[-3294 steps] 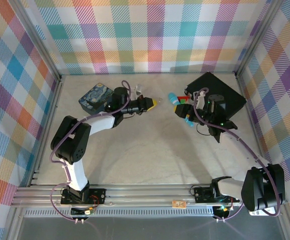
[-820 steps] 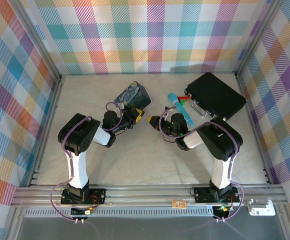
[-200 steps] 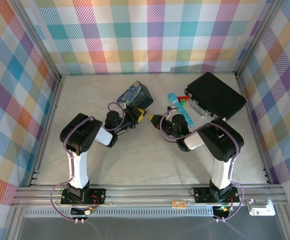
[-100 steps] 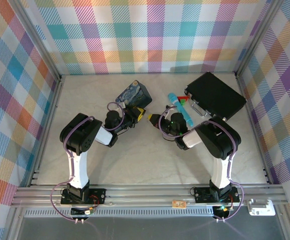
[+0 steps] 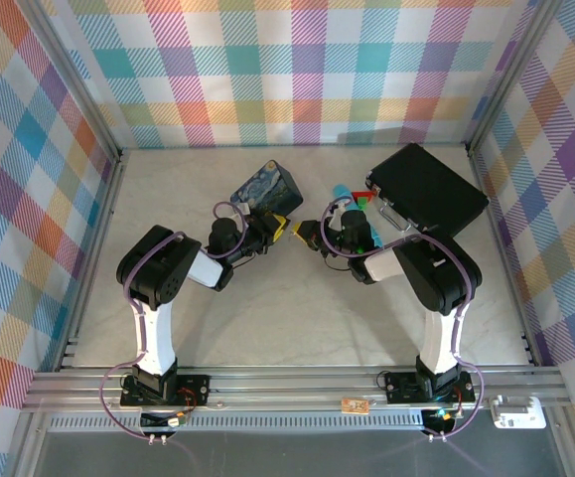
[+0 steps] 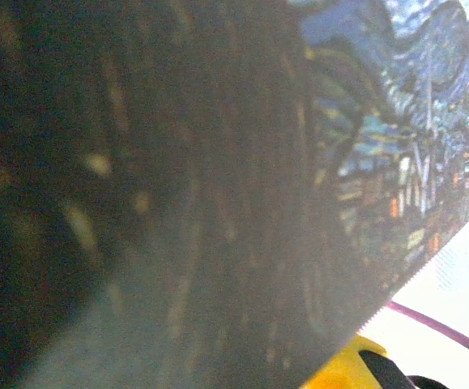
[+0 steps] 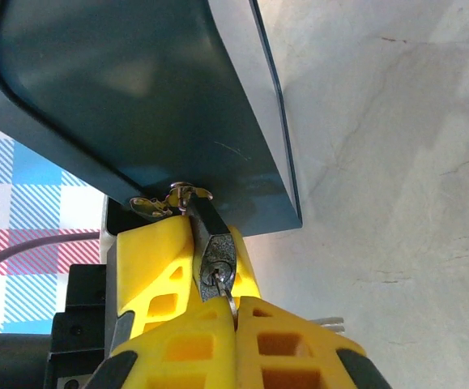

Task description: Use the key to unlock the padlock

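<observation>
The small black padlock hangs from the hasp of the blue painted tin. The yellow fingers of my left gripper are shut on its two sides. The thin silvery key sits in the keyhole of the padlock's face. My right gripper is shut on the key's head, directly facing the left gripper. Seen from above, the right gripper meets the left tip to tip just in front of the tin. In the left wrist view the tin is a close blur above one yellow finger.
A black case lies at the back right. A turquoise cylinder and a red-green piece lie between it and my right arm. Plaid walls close in the table on three sides.
My right gripper has come down from beside the black case and closed at the padlock. The left arm has come lower, and the tin has shifted toward the middle of the table.
</observation>
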